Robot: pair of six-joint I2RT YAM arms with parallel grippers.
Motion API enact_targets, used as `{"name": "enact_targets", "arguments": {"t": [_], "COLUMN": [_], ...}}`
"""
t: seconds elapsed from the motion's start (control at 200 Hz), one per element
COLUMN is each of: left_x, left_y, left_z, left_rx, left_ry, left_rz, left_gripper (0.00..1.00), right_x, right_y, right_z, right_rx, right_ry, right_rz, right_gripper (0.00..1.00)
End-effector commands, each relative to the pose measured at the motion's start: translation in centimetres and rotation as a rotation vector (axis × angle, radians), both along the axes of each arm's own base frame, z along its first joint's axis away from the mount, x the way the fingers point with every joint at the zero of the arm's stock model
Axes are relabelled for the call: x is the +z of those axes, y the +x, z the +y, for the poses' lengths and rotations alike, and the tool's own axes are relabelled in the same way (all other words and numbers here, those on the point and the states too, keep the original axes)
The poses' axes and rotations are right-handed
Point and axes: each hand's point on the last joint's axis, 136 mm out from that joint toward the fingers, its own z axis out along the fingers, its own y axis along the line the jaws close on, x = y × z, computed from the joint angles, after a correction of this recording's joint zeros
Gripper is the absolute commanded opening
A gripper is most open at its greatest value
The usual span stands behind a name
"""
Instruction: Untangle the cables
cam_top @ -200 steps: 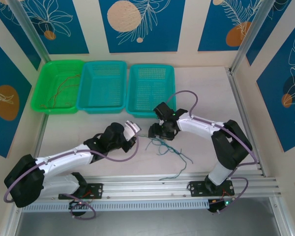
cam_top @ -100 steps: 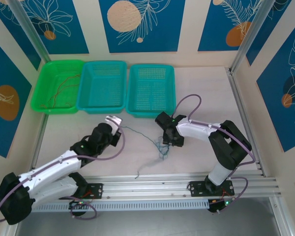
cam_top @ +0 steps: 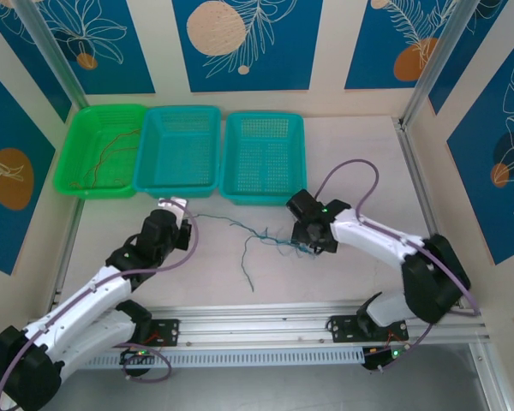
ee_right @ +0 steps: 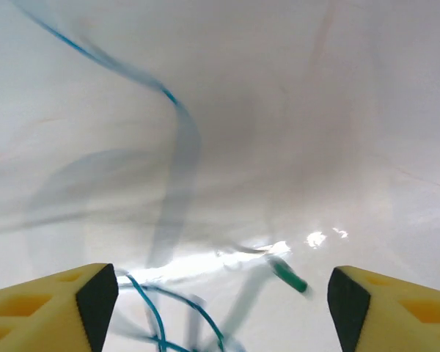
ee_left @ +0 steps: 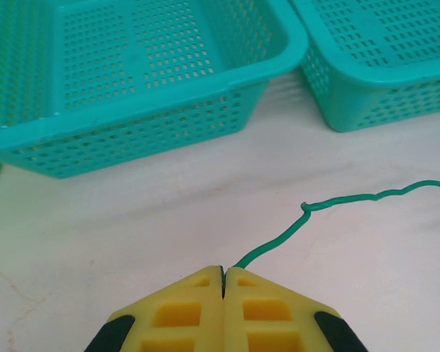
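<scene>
My left gripper (ee_left: 222, 273) is shut on one end of a thin green cable (ee_left: 308, 209), just in front of the middle teal basket (ee_left: 154, 125). From my left gripper (cam_top: 175, 211) the green cable (cam_top: 223, 222) runs right across the table to a loose knot of blue and green cables (cam_top: 274, 241). A tail (cam_top: 248, 272) trails toward the near edge. My right gripper (cam_top: 312, 241) hovers at the knot's right side. Its jaws stand wide open (ee_right: 220, 312), with blurred blue cable loops (ee_right: 150, 312) and a green cable end (ee_right: 290, 277) lying between them.
Three baskets line the back: a green one (cam_top: 75, 145) holding thin red/orange cables (cam_top: 111, 154), and two teal ones (cam_top: 146, 163) (cam_top: 231, 167). An aluminium rail (cam_top: 265, 321) borders the near edge. Bare table lies behind my right arm.
My left gripper pulled back and left with the green cable, drawing it out of the knot. My right gripper shifted right and opened wider. The bundle spread into a long line.
</scene>
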Motion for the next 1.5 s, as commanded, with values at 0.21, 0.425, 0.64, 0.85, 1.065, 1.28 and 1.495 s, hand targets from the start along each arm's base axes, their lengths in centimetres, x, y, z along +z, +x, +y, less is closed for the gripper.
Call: {"name": "enact_targets", "arguments": {"t": [0.21, 0.425, 0.64, 0.85, 1.065, 1.28, 1.495], "left_x": [-0.1, -1.1, -1.8, -1.3, -0.9, 0.8, 2.3], "left_y": [0.7, 0.8, 1.2, 1.6, 2.0, 2.5, 2.0], "left_z": [-3.6, -2.8, -1.3, -3.1, -2.1, 2.6, 8.4], "left_rx": [-0.142, -0.117, -0.038, -0.108, -0.049, 0.163, 0.402], "left_ry": [-0.1, -0.05, 0.013, -0.037, -0.01, 0.025, -0.062], "left_rz": [0.014, 0.037, 0.059, 0.049, 0.044, 0.02, 0.015], "left_gripper": [0.0, 0.0, 0.0, 0.0, 0.0, 0.0, 0.0], "right_x": [3.8, -1.6, 2.4, 1.7, -3.0, -5.5, -7.0], "right_y": [-0.7, -1.4, -3.0, -4.9, -5.5, -3.9, -3.6], "right_z": [10.3, 12.5, 15.3, 16.3, 15.6, 13.5, 11.4], "right_rx": [0.653, 0.861, 0.947, 1.156, 1.233, 1.127, 1.0], "right_ry": [0.103, -0.006, 0.253, 0.203, -0.004, -0.171, -0.197], "right_rz": [-0.26, -0.08, -0.211, -0.206, -0.035, 0.091, 0.266], "right_gripper": [0.89, 0.92, 0.94, 0.95, 0.94, 0.47, 0.22]}}
